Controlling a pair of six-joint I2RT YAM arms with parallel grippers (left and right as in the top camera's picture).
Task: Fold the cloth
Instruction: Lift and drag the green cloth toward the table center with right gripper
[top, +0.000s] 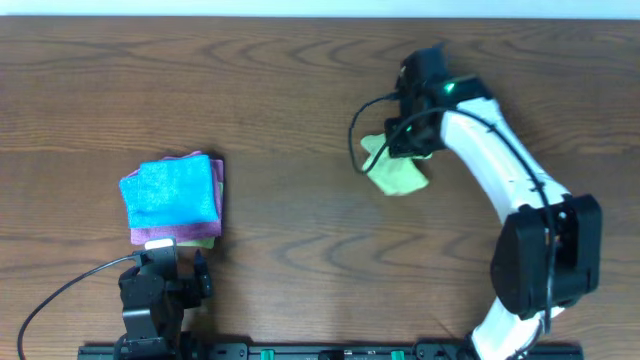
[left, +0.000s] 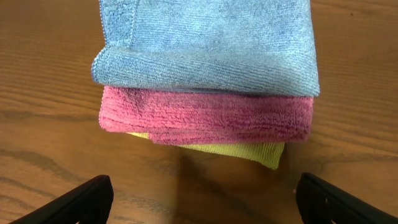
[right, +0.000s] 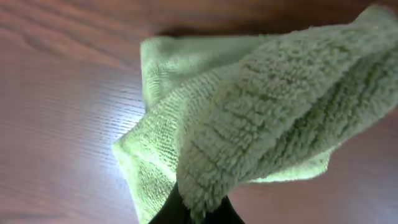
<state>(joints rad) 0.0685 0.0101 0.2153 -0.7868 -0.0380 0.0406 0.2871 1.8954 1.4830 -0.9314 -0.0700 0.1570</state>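
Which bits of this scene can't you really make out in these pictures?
- Overhead: the right hand is hidden beneath its own arm, which also covers part of the lime-green cloth.
- Right wrist: that cloth hides where the fingertips meet.
- Left wrist: the stack's bottom yellow-green cloth lies mostly under the pink cloth.

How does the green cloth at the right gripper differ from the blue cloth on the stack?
The green cloth is bunched and loose; the blue cloth is folded flat. The green cloth is pinched by the shut right gripper; the blue cloth lies free, on top of a pink cloth, in front of the open left gripper. Both are soft, textured cloths.
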